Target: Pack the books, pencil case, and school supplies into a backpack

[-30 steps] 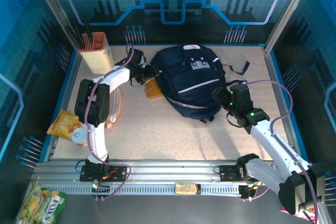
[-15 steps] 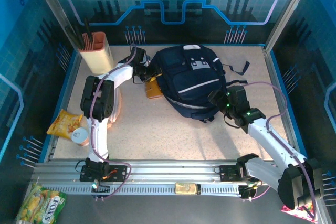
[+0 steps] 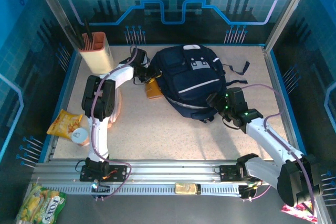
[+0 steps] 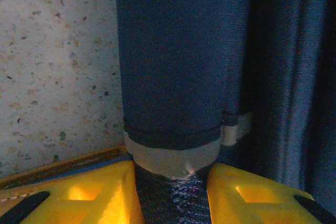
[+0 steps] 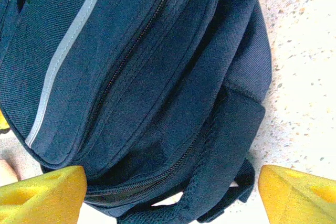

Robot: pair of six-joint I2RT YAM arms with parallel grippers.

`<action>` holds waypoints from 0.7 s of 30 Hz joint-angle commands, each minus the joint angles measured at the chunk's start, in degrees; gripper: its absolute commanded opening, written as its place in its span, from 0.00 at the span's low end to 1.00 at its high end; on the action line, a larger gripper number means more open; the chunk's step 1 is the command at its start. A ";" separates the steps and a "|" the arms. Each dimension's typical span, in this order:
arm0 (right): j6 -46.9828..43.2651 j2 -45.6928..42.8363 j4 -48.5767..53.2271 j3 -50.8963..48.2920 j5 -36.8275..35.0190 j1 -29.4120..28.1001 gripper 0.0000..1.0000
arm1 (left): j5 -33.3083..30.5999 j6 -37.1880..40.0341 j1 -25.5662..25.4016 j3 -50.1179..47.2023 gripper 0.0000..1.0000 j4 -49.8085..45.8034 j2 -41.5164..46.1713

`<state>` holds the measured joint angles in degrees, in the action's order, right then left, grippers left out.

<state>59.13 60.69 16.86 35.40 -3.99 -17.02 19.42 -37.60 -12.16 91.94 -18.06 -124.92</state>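
Top external view, and the backpack [image 3: 191, 80] dominates the speckled table [image 3: 173, 140]: big, navy, a pale stripe slanting across its front, light grey patches near the top, black straps trailing off to the right. It lies flat towards the back of the table, about midway across. The left gripper [image 3: 149, 73] is right in at its left edge, and the left wrist view gives the detail: a navy strap [image 4: 173, 66] with a pale grey end runs down into black webbing, and the two yellow fingers [image 4: 79, 192] sit tight on either side of that webbing, clamped on the backpack. A flat orange-brown item [image 3: 153, 89] lies just beside the bag there, under that gripper. Over on the other side, the right gripper [image 3: 214, 101] hangs at the bag's near right corner, jaws spread wide, not closed on the bag. Its wrist camera looks down on the stripe, two closed zips and a padded strap. What's inside the bag, I can't tell. In the far left corner a peach-coloured holder [image 3: 98, 59] stands upright with dark sticks [image 3: 86, 30] poking out of it.
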 commanded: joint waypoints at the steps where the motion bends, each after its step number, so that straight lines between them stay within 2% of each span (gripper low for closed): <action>1: 1.80 1.66 -1.48 -1.20 2.00 -1.44 0.85 | 1.76 -0.67 0.12 1.98 0.41 -0.83 -1.58; 6: 3.78 4.17 -5.62 -2.66 4.12 -1.70 0.85 | 2.63 -0.69 0.03 2.62 0.36 -1.14 -2.24; 13: 2.88 9.67 -10.98 -1.57 5.87 -1.67 0.82 | 3.81 0.34 -0.73 3.12 0.11 -1.62 0.02; 16: 1.77 13.66 -13.09 0.12 6.99 -0.98 0.76 | 4.75 0.01 -1.15 1.66 0.01 -0.80 2.36; 21: -2.46 18.26 -14.40 4.06 7.49 1.52 0.67 | 6.07 0.20 -2.43 -1.28 0.00 -0.13 7.05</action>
<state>59.90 77.36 6.85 36.32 2.37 -16.84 21.50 -37.56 -12.62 92.14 -17.65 -123.39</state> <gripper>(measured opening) 0.675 0.064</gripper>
